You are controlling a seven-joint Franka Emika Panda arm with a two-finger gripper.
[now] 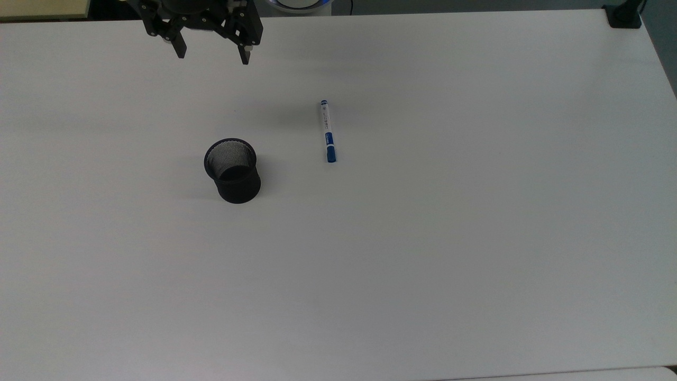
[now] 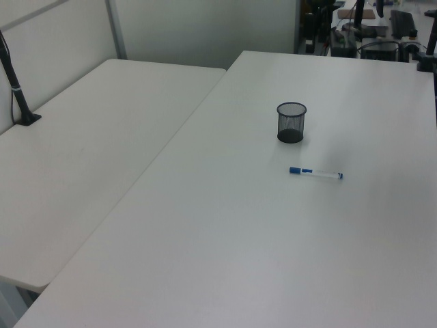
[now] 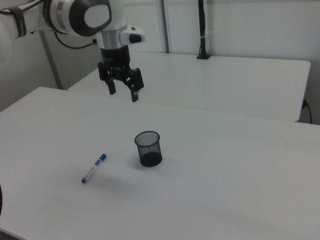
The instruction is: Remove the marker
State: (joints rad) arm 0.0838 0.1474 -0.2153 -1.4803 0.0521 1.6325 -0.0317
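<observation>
The marker [image 1: 327, 130] is lying flat on the white table [image 1: 476, 238], its blue cap pointing toward the top view's bottom edge, and the black mesh cup [image 1: 232, 170] is standing upright, well apart from it on the top view's left. The gripper [image 1: 213, 54] is hanging at the top view's upper edge, above and to the left of the cup, its two black fingers [image 1: 181, 51] spread wide and holding nothing.
</observation>
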